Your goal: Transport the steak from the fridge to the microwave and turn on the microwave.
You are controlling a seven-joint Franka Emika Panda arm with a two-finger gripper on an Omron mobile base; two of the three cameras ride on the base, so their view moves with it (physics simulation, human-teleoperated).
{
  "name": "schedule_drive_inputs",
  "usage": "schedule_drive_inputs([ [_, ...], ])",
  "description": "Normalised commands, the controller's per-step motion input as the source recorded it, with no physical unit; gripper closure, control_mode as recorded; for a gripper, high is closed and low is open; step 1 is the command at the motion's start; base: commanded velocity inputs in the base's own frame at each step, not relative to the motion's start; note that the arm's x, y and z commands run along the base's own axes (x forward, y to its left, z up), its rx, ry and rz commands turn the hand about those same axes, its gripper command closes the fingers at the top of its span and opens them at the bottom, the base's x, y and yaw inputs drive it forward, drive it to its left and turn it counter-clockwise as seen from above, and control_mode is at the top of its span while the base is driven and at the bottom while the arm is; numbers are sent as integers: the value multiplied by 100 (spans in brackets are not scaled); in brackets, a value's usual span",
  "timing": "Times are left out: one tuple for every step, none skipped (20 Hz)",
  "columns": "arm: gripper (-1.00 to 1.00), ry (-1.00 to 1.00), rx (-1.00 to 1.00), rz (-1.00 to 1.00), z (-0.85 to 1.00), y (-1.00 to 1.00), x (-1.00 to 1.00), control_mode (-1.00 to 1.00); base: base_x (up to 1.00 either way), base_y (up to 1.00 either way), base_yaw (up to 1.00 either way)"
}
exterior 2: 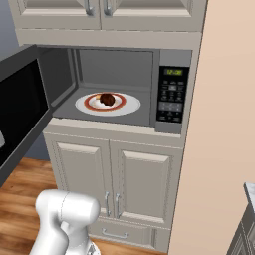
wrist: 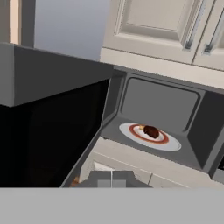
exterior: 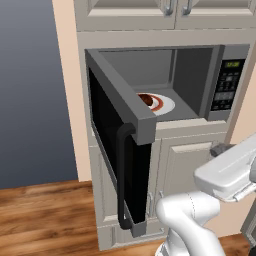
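The steak, a dark reddish-brown lump, lies on a white plate with a red-brown ring, inside the microwave. The microwave's door is swung wide open to the left, its dark bar handle facing out. My gripper is shut with nothing between its fingers, and hangs in front of and below the open cavity, apart from the steak. The fridge is out of view.
Cream cabinets with metal handles sit above and below the microwave. The button panel with its green display is at the cavity's right. A tan wall panel stands to the right, over a wooden floor.
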Motion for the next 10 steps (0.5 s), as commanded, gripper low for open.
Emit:
schedule_drive_inputs([
  [100, -17, 0, 0, -1, 9, -31, -100, 0, 0, 0],
  [100, -18, 0, 0, -1, 10, -31, -100, 0, 0, 0],
  [100, -17, 0, 0, -5, 10, -26, -100, 0, 0, 0],
  [100, -16, 0, -1, -6, 10, -15, -100, 0, 0, 0],
  [100, -13, 0, -1, -6, 9, -9, -100, 0, 0, 0],
  [100, -14, 0, -1, -6, 11, -13, -100, 0, 0, 0],
  [100, -13, 0, -1, -7, 11, -11, -100, 0, 0, 0],
  [100, -13, 0, -2, -8, 11, -13, -100, 0, 0, 0],
  [100, -12, 0, -2, -11, 11, -11, -100, 0, 0, 0],
  [100, -10, 0, -3, -14, 15, -6, -100, 0, 0, 0],
])
